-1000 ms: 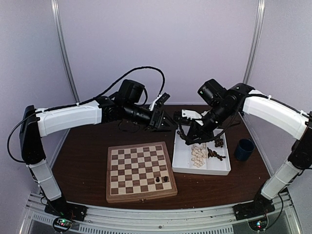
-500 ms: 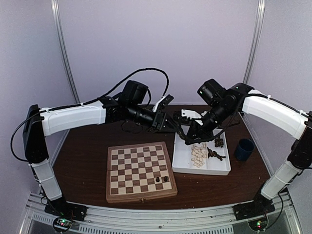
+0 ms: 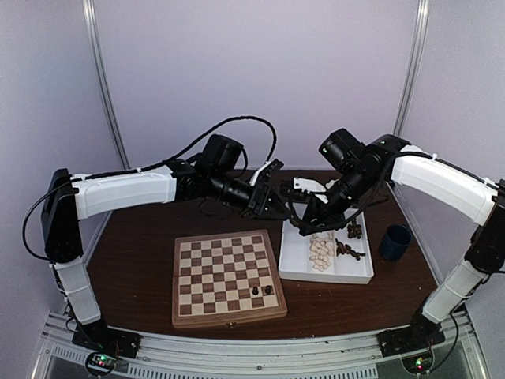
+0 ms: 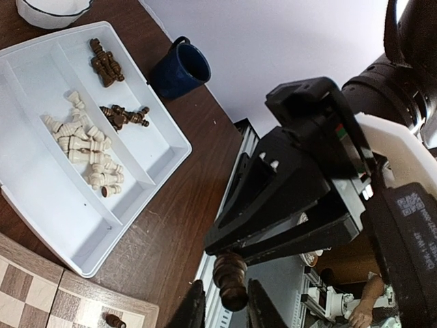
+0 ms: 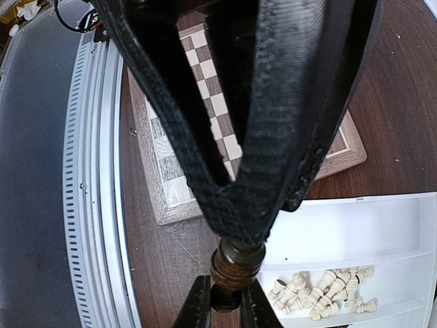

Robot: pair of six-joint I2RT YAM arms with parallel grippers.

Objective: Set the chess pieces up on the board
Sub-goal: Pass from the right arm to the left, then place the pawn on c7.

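Above the far left corner of the white tray [image 3: 293, 267], the two arms meet tip to tip. The right pincer [image 5: 239, 236] is clamped on one dark chess piece [image 5: 235, 263], a turned brown figure held in the air by its upper part, well above the tabletop [image 3: 134, 260]. The left pincer [image 4: 225, 313] comes at the same piece from the other side. Its two fingers [image 5: 203, 304] stand close against the sides of the piece's free end, but I cannot tell whether they are gripping it or only flanking it. The board [image 3: 227, 278] lies flat on the near middle of the tabletop, just left of the tray. Two dark pieces on the board [image 3: 261, 290] stand side by side near its near right corner. In the tray, the cream pieces [image 3: 320, 253] lie heaped in the middle compartment. The dark pieces in the tray [image 3: 350, 251] lie in two small groups in the right compartment, one group farther back than the other. A dark blue cup [image 3: 394, 242] stands on the tabletop just right of the tray. A white bowl [image 4: 51, 12] sits beyond the tray's far end. The right arm's wrist carries a white label [image 4: 410, 219] with a square code and fine print too small to read.
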